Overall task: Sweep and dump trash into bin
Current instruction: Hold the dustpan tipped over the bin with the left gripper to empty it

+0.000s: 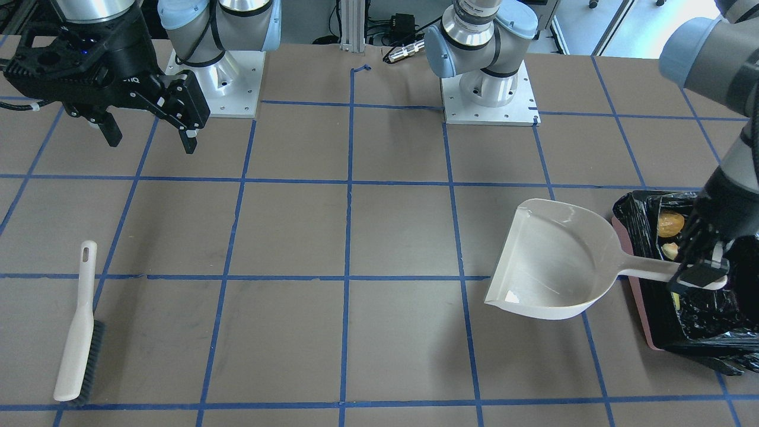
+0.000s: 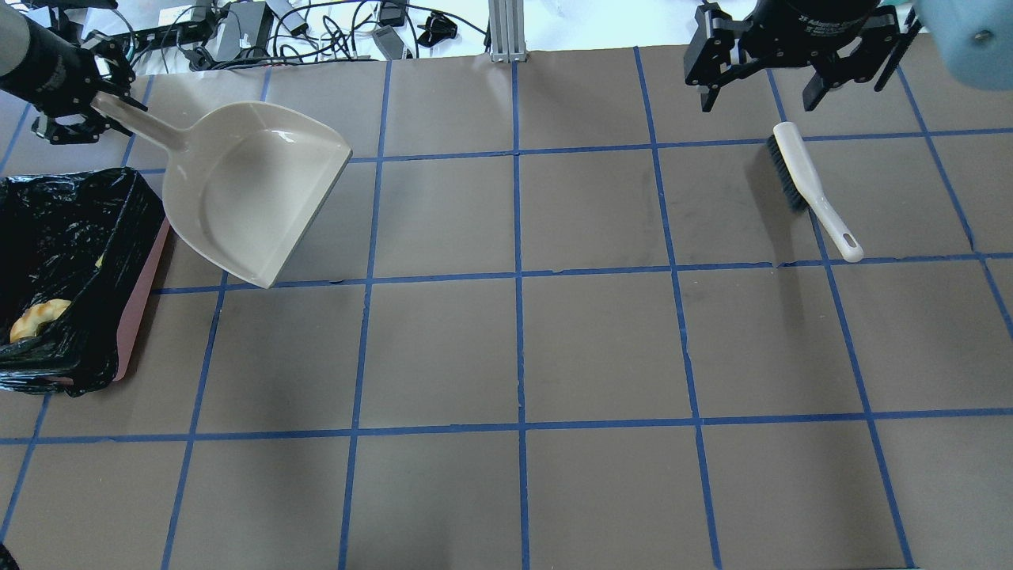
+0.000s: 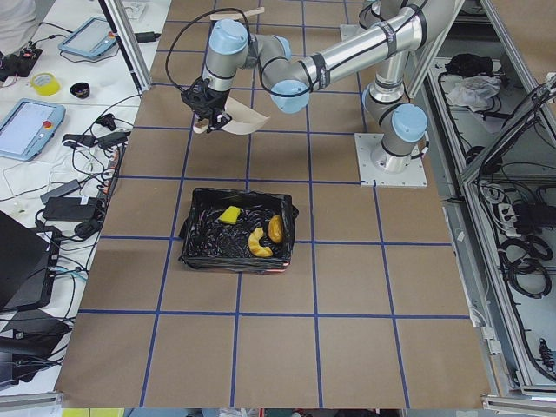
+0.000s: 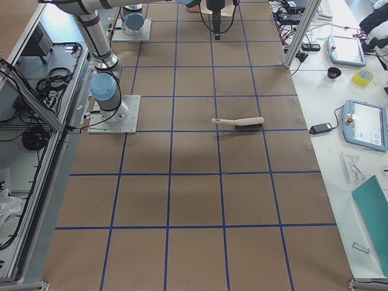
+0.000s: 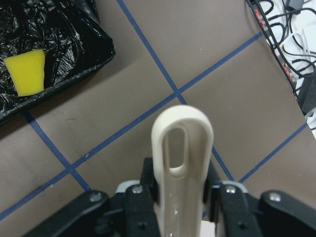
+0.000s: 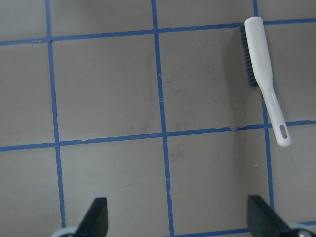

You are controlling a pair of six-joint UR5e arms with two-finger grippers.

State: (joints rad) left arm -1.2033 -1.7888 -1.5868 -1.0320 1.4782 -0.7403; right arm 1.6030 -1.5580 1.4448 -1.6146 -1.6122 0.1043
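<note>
The pink bin (image 1: 637,296) with its black bag stands at the table's end by my left arm. Inside lie the golden-brown lumpy piece (image 1: 670,224), the pale crescent slice (image 1: 670,250) and the yellow sponge (image 5: 27,71). All three also show in the exterior left view, the sponge (image 3: 230,215) to the left of the others. My left gripper (image 1: 702,276) is shut on the handle of the empty beige dustpan (image 1: 557,261). It holds the dustpan beside the bin, with the handle over the bare table. My right gripper (image 1: 148,139) is open and empty, high above the table.
The white hand brush (image 1: 77,332) with dark bristles lies flat on the table on my right side, below and beside my right gripper (image 6: 178,219). Both arm bases (image 1: 489,98) stand at the table's robot side. Cables lie beyond the far edge.
</note>
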